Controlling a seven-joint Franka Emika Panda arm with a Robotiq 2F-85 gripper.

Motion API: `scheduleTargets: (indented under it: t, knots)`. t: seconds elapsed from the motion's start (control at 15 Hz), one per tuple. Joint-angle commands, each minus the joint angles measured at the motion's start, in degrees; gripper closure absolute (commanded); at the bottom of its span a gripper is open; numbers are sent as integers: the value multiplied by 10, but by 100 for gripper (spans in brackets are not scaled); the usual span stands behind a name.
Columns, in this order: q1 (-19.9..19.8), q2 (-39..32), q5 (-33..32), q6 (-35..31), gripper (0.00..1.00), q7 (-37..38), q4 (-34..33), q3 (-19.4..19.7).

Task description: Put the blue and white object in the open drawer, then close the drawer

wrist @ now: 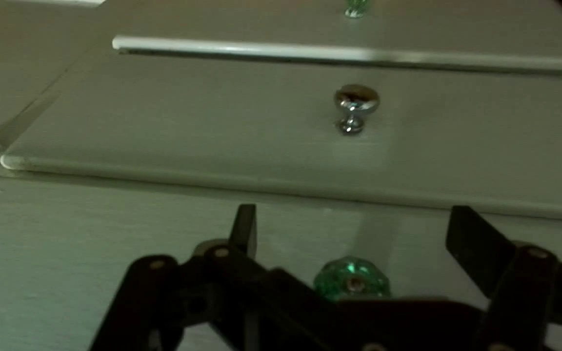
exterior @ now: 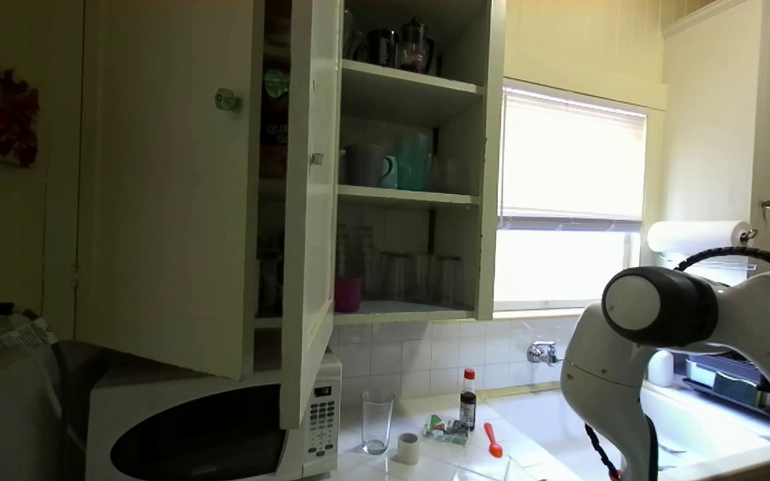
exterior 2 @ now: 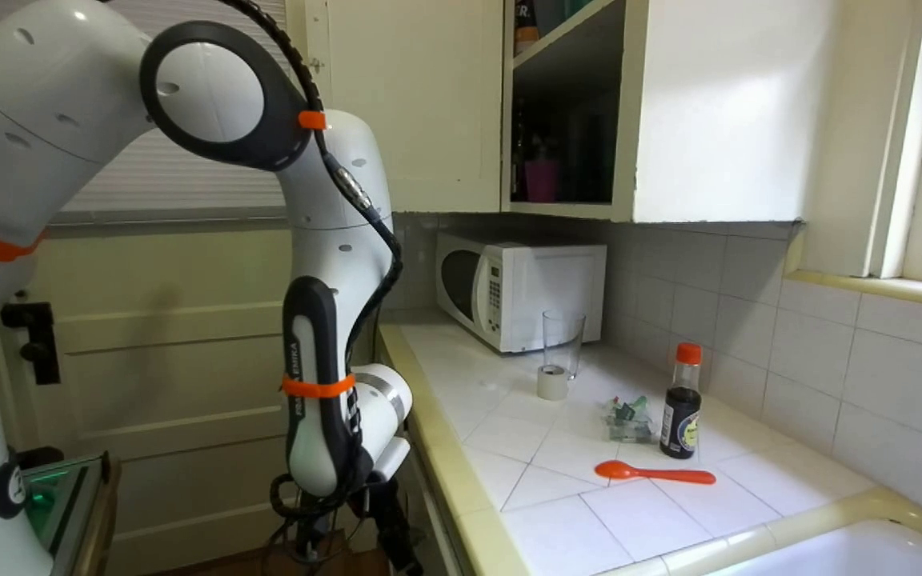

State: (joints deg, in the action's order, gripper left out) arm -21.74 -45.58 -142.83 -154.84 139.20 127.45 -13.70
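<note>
Past the left edge of the table [exterior 2: 565, 536] the hand [wrist: 352, 226], spread wide, faces a drawer [wrist: 222, 117]; toward the right edge follow a roll [exterior 2: 552, 384], glass [exterior 2: 562, 336], packet [exterior 2: 629, 420], red spoon [exterior 2: 655, 474] and bottle [exterior 2: 680, 416]; the blue and white object I cannot make out.

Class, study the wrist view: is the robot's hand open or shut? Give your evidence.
Open: the hand has its two fingers spread wide apart.

1 microwave [exterior 2: 553, 292], 1 orange spoon [exterior 2: 655, 474]
</note>
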Motion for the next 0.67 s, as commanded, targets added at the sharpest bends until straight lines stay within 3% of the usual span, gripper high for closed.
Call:
scheduleTargets:
  t: [0.0,0.13,0.27,0.53,0.6]
  knots:
    - [-65,115,-9,-114,0,-47,90,-46]
    - [-110,162,-9,-191,0,-72,120,-77]
    - [-122,225,-9,-282,0,-81,155,-66]
    - [-89,356,-9,-421,0,-93,211,23]
    - [-48,382,69,-449,0,-195,231,97]
